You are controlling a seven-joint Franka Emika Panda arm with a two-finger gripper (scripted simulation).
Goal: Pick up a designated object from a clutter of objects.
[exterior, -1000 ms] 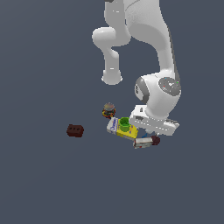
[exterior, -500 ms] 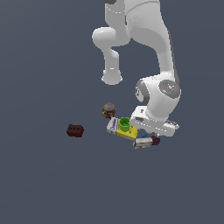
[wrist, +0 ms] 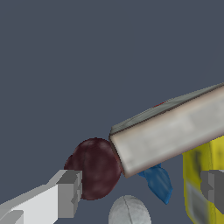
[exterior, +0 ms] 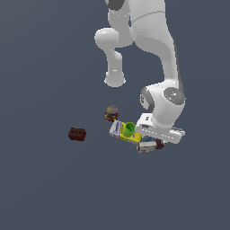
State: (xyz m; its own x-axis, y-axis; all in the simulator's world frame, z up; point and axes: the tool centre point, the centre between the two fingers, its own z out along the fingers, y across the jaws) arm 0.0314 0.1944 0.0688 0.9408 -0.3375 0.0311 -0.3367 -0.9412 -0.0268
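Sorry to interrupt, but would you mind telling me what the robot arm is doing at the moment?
The white robot arm has its gripper low over a cluster of small items on the dark floor, apparently going for the small bright-blue piece. In the wrist view that piece lies partly under a white-and-maroon bar, beside a white ball and a yellow-and-white box. The fingers stand apart and hold nothing. A green cup sits on the box; a dark red brick lies apart.

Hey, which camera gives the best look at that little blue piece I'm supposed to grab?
The wrist view. There the blue piece shows clearly, partly tucked under the white-and-maroon bar, between the gripper's fingers. In the exterior view it shows only as a small blue patch beside the gripper.
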